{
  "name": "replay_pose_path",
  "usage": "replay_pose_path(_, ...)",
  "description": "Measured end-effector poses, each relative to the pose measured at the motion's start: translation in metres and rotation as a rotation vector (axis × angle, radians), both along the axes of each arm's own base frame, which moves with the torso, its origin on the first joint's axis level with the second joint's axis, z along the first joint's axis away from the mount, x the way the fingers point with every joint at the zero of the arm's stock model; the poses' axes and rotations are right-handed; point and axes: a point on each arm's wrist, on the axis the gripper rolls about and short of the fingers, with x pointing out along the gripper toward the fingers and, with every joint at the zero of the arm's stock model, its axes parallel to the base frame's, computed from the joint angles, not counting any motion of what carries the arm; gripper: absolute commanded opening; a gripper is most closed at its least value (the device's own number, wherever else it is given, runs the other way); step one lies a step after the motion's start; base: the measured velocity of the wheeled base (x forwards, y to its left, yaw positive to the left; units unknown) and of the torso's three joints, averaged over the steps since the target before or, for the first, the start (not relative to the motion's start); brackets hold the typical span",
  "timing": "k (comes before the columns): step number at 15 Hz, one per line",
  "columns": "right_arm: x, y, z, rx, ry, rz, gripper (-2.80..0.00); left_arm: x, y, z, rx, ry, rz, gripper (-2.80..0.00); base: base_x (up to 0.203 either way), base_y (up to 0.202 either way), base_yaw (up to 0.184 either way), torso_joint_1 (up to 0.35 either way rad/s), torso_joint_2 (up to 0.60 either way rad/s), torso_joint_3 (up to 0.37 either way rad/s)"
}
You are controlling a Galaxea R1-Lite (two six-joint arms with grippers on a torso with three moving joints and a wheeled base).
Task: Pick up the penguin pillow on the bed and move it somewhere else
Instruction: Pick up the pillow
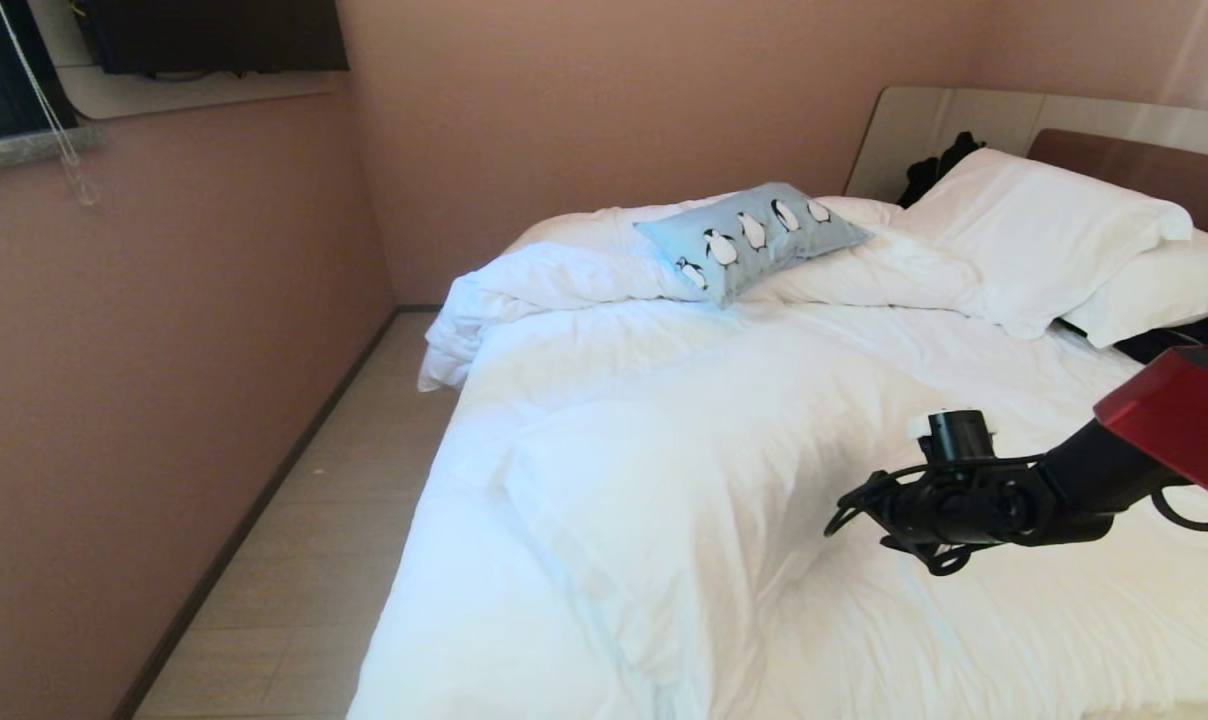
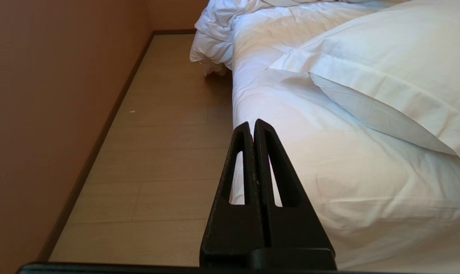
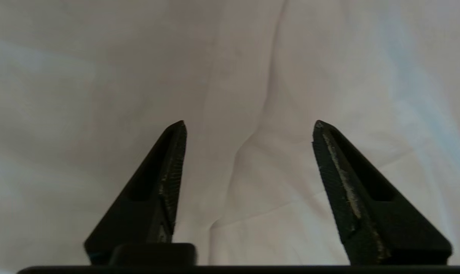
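Right hand (image 3: 249, 125) spread empty over bed (image 3: 100, 76); pillow apparently elsewhere.

No readable text

Nothing lettered shows anywhere (the penguin pillow (image 1: 752, 236) carries only printed penguins, no words).

We see open duvet (image 1: 664, 480) across the near bed (image 1: 564, 640), free for a pincer to pass. Far right, stacked white pillows (image 1: 1044, 235) block the way. The left wall (image 1: 144, 380) hems a narrow floor strip (image 1: 304, 560).
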Motion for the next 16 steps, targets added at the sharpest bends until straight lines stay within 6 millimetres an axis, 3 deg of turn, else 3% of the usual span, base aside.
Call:
replay_pose_path(9,0.008,0.013,-0.017,-0.12,0.015,-0.023,0.0,0.0,0.0,0.0,0.0,0.0,0.0,-2.8,0.0,0.0,0.0,0.0,0.0,0.0)
replay_pose_path(16,0.024,0.058,-0.011,-0.099,-0.047,0.016,0.0,0.0,0.0,0.0,0.0,0.0,0.001,-2.8,0.0,0.0,0.0,0.0,0.0,0.0)
